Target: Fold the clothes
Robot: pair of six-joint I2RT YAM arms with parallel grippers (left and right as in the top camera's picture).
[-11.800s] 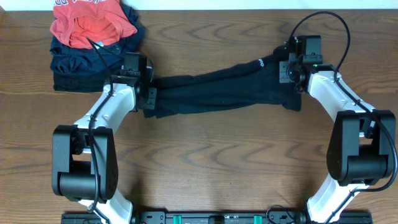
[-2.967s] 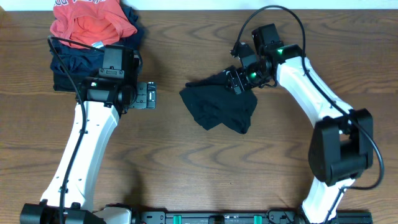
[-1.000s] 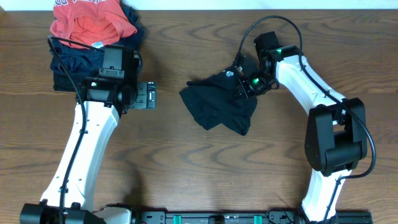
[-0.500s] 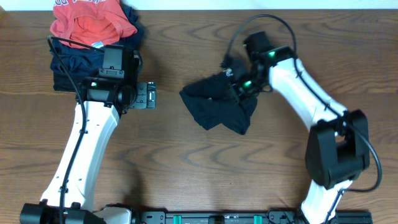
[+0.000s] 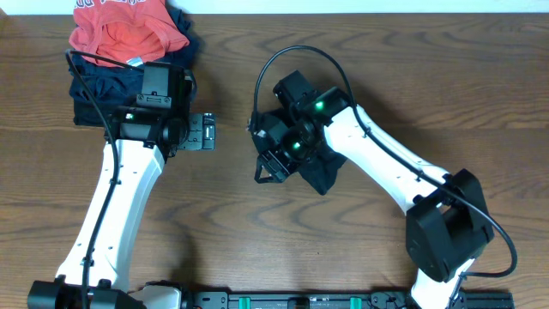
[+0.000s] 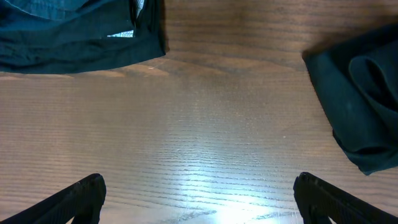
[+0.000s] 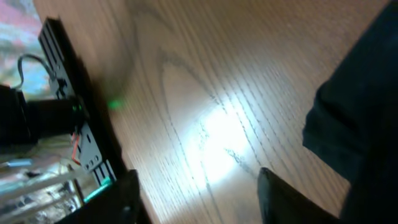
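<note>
The black shirt (image 5: 322, 175) lies in a crumpled heap near the middle of the table (image 5: 257, 249), and from above most of it is hidden under the right arm. The right gripper (image 5: 269, 165) hangs over the shirt's left edge. In the right wrist view its fingers (image 7: 127, 193) stand apart with only bare wood between them, and the shirt (image 7: 364, 106) lies off to one side, so it grips nothing. The left gripper (image 5: 206, 133) hovers above bare wood, well apart from the heap, its jaws spread wide and empty. Its own camera catches the shirt (image 6: 360, 106) at the right edge of the picture and the folded navy clothes (image 6: 74, 37) at the top left.

At the far left corner a red-orange shirt (image 5: 129, 30) sits on top of the folded navy clothes (image 5: 94, 99).

Half a second ago the right gripper was at the upper right side of the heap; it has since swung across to the left side. The left arm has not moved. About twelve seconds back the shirt was stretched long between both grippers; now it is bunched and neither holds it.
</note>
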